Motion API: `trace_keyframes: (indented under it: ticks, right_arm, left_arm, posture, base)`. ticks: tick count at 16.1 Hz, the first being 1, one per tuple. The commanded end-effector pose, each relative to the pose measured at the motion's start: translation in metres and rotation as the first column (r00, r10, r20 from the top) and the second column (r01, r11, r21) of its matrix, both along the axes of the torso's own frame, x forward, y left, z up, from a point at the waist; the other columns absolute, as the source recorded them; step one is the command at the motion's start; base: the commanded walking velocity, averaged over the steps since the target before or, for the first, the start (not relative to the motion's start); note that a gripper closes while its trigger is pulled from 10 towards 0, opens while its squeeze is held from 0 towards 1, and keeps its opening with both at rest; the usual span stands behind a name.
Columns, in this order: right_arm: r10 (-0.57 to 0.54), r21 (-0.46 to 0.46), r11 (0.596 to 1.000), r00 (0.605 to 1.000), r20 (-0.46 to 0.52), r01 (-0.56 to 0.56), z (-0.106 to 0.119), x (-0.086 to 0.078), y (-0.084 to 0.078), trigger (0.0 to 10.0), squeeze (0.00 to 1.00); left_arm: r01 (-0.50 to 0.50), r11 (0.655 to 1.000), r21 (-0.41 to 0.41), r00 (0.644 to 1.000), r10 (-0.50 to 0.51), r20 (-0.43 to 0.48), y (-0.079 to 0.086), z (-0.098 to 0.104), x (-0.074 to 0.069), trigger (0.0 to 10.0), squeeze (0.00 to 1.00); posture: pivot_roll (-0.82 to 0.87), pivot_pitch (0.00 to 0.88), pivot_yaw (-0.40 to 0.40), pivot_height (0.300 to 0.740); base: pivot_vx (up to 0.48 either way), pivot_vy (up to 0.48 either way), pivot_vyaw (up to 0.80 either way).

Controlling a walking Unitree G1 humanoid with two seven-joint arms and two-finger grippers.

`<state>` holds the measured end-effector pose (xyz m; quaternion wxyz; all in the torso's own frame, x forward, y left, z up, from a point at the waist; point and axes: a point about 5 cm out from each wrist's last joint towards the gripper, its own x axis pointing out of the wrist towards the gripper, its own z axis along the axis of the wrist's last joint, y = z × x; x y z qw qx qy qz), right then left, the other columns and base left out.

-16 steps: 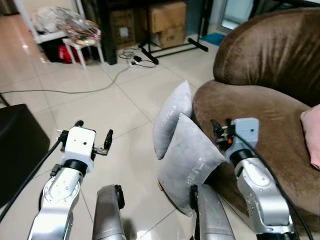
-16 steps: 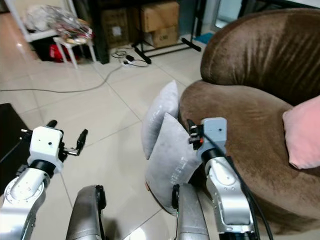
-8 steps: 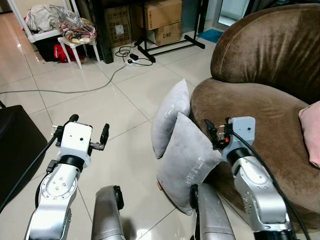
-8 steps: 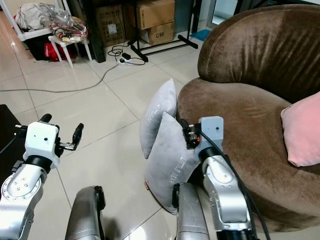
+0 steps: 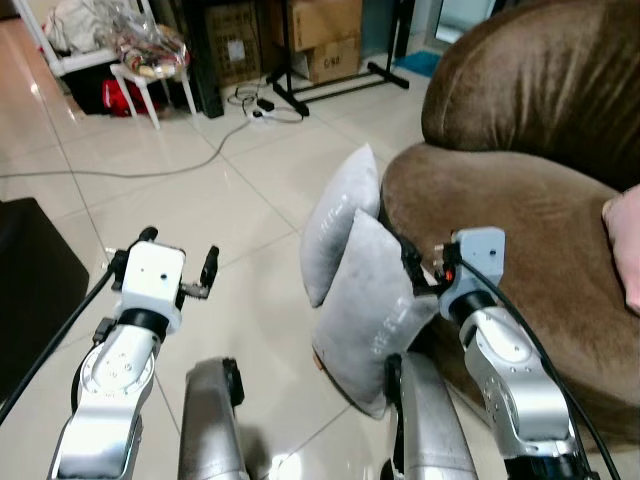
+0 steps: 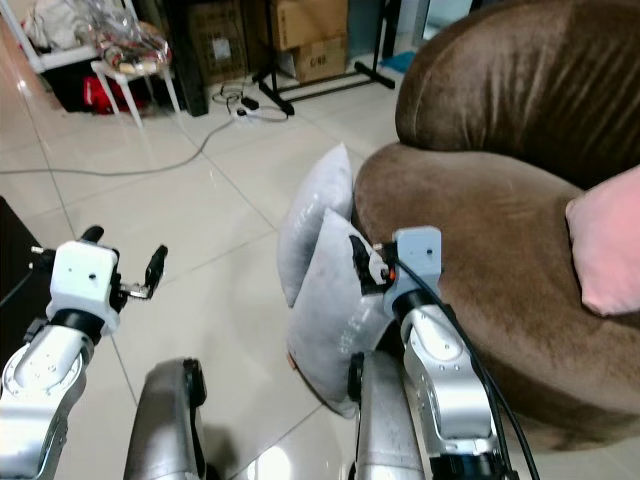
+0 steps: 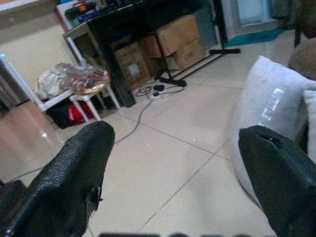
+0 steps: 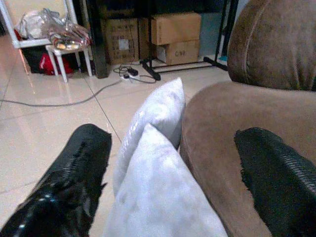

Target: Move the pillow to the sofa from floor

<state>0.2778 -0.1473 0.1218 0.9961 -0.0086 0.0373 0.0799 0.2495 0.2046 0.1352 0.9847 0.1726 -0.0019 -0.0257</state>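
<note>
Right gripper (image 5: pixel 418 268): jaws spread wide, straddling the near pillow's (image 5: pixel 372 310) top corner | Left gripper (image 5: pixel 180 270): jaws released, over the floor (image 5: pixel 240 210) | Pillow: on floor, leaning against sofa (image 5: pixel 520 220) | Advice: bite deep into the fabric before clenching, then lift clear.

Near pillow (image 5: pixel 372 300) lower corner hidden behind robot leg; pink cushion (image 6: pixel 606 250) cut off.

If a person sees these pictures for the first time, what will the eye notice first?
Two grey pillows stand on edge on the tiled floor, leaning against the big brown sofa. The right gripper, fingers open, is at the nearer pillow's top corner; the left gripper hovers open over the floor.
</note>
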Motion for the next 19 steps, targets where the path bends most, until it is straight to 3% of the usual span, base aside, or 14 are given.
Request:
trace_keyframes:
  ticks: [1, 2, 3, 7, 12, 13, 19]
  right_arm:
    - [0.019, -0.008, 1.000, 1.000, -0.016, -0.019, -0.002, 0.001, 0.001, 10.0, 1.00]
    - [0.033, -0.019, 0.999, 0.999, -0.036, -0.034, -0.005, 0.005, 0.002, 10.0, 1.00]
    - [0.030, -0.024, 0.999, 0.990, -0.136, -0.033, -0.020, 0.021, 0.004, 10.0, 1.00]
    - [0.007, -0.069, 0.997, 0.961, -0.278, -0.028, -0.053, 0.050, 0.010, 10.0, 1.00]
    - [-0.066, -0.165, 0.986, 0.954, -0.293, 0.018, -0.058, 0.071, 0.015, 10.0, 1.00]
    - [-0.085, -0.205, 0.978, 0.959, -0.269, 0.030, -0.054, 0.076, 0.015, 10.0, 0.00]
    - [-0.146, -0.337, 0.941, 0.928, -0.343, 0.024, -0.073, 0.069, 0.014, 10.0, 0.00]
  left_arm:
    - [0.034, 0.999, 0.009, 0.999, -0.034, -0.025, -0.003, -0.002, 0.001, 10.0, 1.00]
    - [0.058, 0.998, 0.013, 0.998, -0.057, -0.037, -0.005, -0.003, 0.000, 10.0, 1.00]
    - [0.119, 0.993, 0.021, 0.990, -0.117, -0.074, -0.006, -0.006, -0.001, 10.0, 1.00]
    - [0.197, 0.980, 0.038, 0.972, -0.190, -0.140, -0.001, -0.006, -0.013, 10.0, 1.00]
    - [0.343, 0.939, 0.028, 0.919, -0.329, -0.217, 0.004, 0.004, -0.030, 10.0, 1.00]
    - [0.357, 0.934, 0.031, 0.911, -0.340, -0.234, 0.009, 0.008, -0.038, 10.0, 0.96]
    - [0.416, 0.909, 0.008, 0.860, -0.390, -0.329, 0.013, 0.009, -0.064, 10.0, 0.96]
  posture:
    - [-0.12, 0.000, 0.012, 0.443]
    - [-0.11, 0.000, 0.010, 0.443]
    - [-0.10, 0.000, 0.006, 0.443]
    - [-0.05, 0.000, 0.020, 0.443]
    - [0.00, 0.000, 0.037, 0.443]
    - [0.00, 0.013, 0.043, 0.443]
    - [0.02, 0.081, 0.056, 0.443]
  base:
    - [0.000, 0.000, 0.00]
    - [0.000, 0.000, 0.00]
    - [0.000, 0.000, 0.00]
    - [0.000, 0.000, 0.00]
    - [0.000, 0.000, 0.00]
    - [0.000, 0.000, 0.00]
    - [0.000, 0.000, 0.00]
